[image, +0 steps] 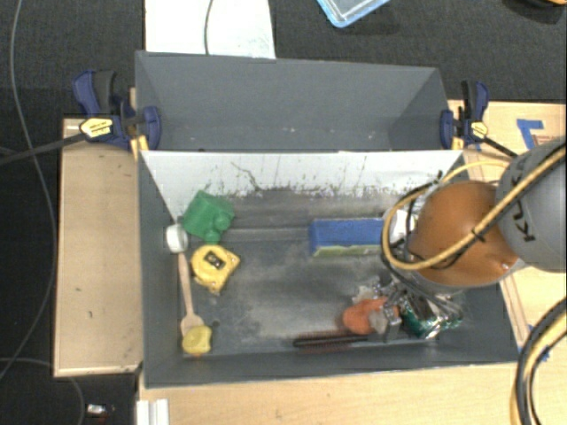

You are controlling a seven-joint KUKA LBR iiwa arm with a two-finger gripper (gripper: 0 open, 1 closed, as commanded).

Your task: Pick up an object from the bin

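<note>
My gripper (396, 301) is low in the bin's front right corner, under the arm's orange dome. It hangs right over a small orange-red lump (358, 318) and touches or nearly touches it. A shiny green thing (423, 325) lies just right of the gripper. A dark thin rod (326, 339) lies along the front wall, left of the lump. A blue sponge block (347, 235) rests behind the gripper, near the back wall.
On the left side lie a green block (208, 216), a yellow tape measure (214, 266) and a wooden stick (186, 283) with a white end and a yellow end. The arm and its cables cover the right wall.
</note>
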